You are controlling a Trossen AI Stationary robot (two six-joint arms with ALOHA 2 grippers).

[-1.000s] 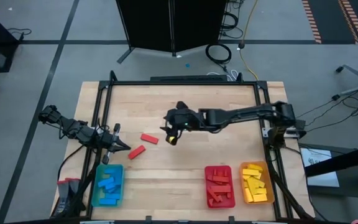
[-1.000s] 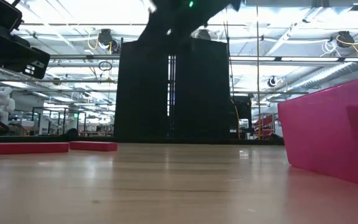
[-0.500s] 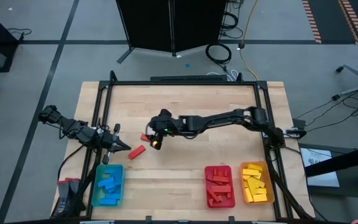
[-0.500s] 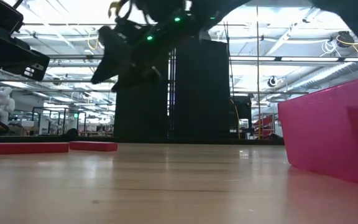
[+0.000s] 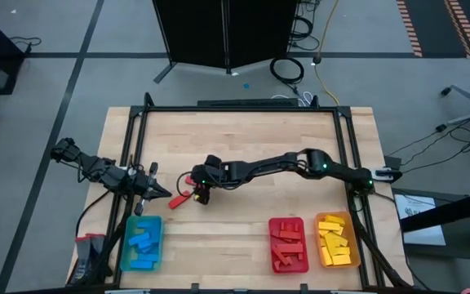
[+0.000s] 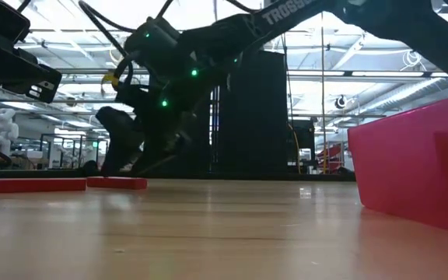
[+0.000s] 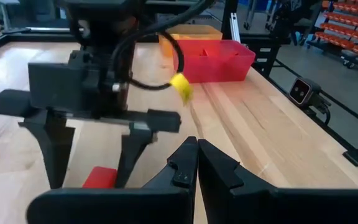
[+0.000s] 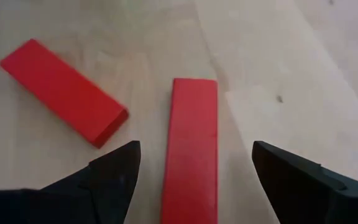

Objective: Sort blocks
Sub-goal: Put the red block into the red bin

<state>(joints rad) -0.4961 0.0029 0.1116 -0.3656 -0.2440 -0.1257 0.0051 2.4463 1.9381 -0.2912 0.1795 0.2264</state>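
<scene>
Two red blocks lie flat on the wooden table left of centre. My right gripper (image 5: 197, 189) reaches over from the right, slanting down, open, its fingers either side of one red block (image 8: 191, 149) without touching it. That same block shows between its fingers (image 7: 99, 177) in the left wrist view. The other red block (image 8: 64, 93) lies just beside it, toward the left edge (image 5: 179, 198). My left gripper (image 5: 166, 194) waits shut at the table's left edge, pointing at the blocks. Both blocks (image 6: 39, 185) (image 6: 117, 183) also show in the low view.
Along the near edge stand a tray of blue blocks (image 5: 126, 245) at the left, and a red tray (image 5: 272, 245) of red blocks and an orange tray (image 5: 354, 245) of yellow blocks at the right. A black frame (image 5: 145, 110) borders the table.
My right gripper has swung toward the table's left edge and come down from mid-table, tipping further downward, until its fingers stand low over the two red blocks. The blocks have not moved.
</scene>
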